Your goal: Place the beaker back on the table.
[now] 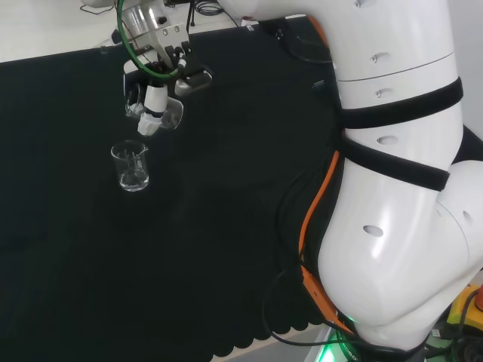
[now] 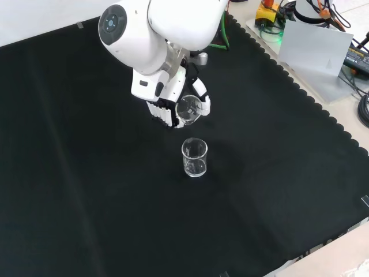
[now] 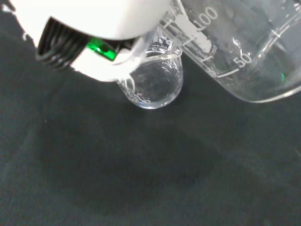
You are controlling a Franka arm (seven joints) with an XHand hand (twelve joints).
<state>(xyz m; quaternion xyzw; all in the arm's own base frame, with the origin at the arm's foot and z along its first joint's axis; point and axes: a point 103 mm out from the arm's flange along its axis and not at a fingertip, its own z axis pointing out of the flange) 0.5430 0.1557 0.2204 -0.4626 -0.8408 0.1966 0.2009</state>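
The hand [image 2: 173, 107] hangs above the black cloth [image 2: 86, 190] with its fingers curled round a clear beaker [image 2: 188, 109], which it holds tilted well over, off the cloth. In the front view the beaker's open mouth faces the camera, just below the arm's big white link [image 2: 150, 34]. In the head view the held beaker [image 1: 170, 113] sits at the fingertips, leaning to the left, with a white finger [image 1: 153, 105] across its front. A second beaker [image 2: 194, 157] stands upright on the cloth, apart from the hand; in the front view it is just below the held one, and in the head view it [image 1: 130, 166] stands below and slightly left of the hand [image 1: 147, 94]. In the wrist view the held beaker [image 3: 244, 52] is close and large, its printed scale marks showing on the wall, while the standing beaker [image 3: 153, 84] is seen from above past a blurred white part of the hand [image 3: 94, 23]. Whether either beaker holds liquid cannot be told.
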